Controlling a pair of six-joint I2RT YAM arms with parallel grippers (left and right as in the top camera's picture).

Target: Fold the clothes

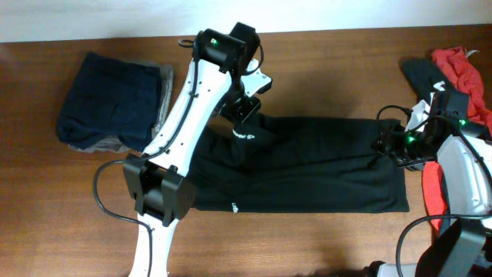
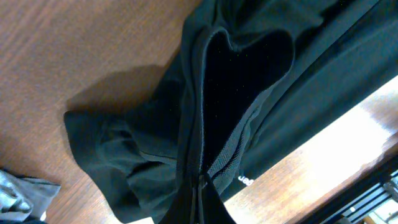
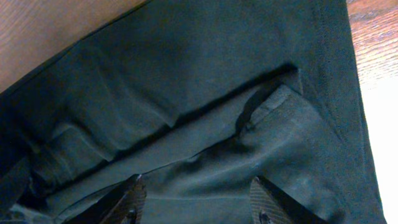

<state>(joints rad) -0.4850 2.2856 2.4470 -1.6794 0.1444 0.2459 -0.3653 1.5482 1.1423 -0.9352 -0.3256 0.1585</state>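
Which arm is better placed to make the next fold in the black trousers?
Left, probably. The left gripper is shut on a lifted bunch of the black trousers, ready to carry it across. The right gripper stands open over the trousers' end on its own side, gripping nothing.

One left arm [image 1: 181,115] and one right arm [image 1: 465,165] are counted, one pair of black trousers [image 1: 323,165], one folded stack [image 1: 111,104], one loose pile [image 1: 461,68].

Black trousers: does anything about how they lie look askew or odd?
Two spots: the black trousers are bunched into a raised ridge near their far edge, where the left gripper pinches it, jaws shut on the cloth. The left end is rumpled too, and the rest lies in a long, creased band with a straight near edge. Nothing looks damaged.
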